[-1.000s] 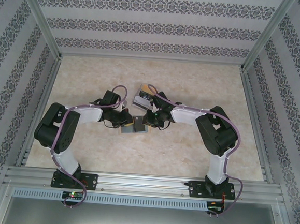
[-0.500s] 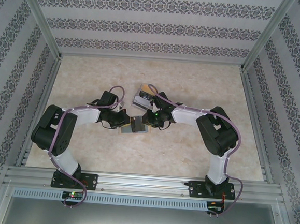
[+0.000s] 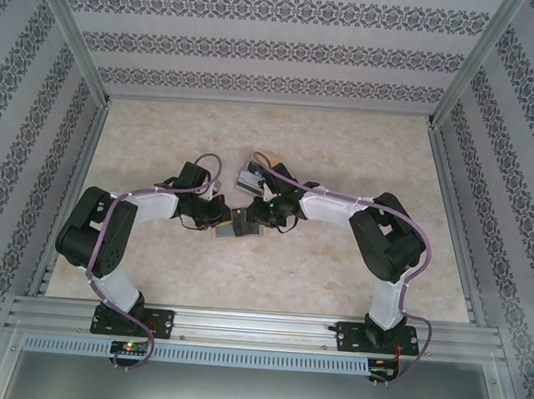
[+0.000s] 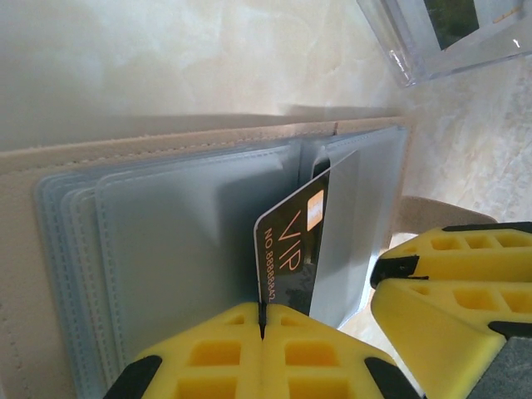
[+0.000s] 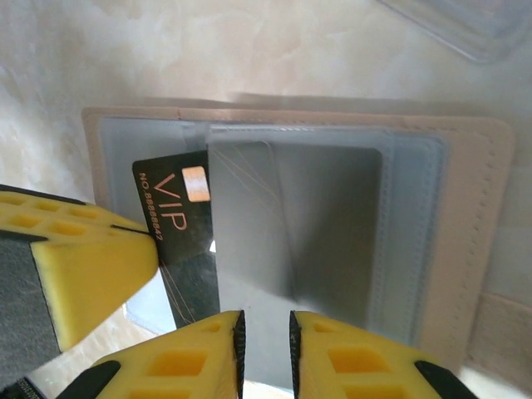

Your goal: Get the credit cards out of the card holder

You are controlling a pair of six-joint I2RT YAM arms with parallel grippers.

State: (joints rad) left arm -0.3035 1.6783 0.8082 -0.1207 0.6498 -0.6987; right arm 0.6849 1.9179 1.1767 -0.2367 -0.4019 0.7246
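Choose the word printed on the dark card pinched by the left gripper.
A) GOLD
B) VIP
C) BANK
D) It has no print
B: the dark card, sticking partly out of a grey-blue sleeve of the card holder, reads VIP in copper letters above a row of digits, and the left gripper is closed on its lower edge.

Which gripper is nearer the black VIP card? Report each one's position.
Left. The left gripper clamps the VIP card by its edge; the right gripper is open over the plastic sleeve beside it.
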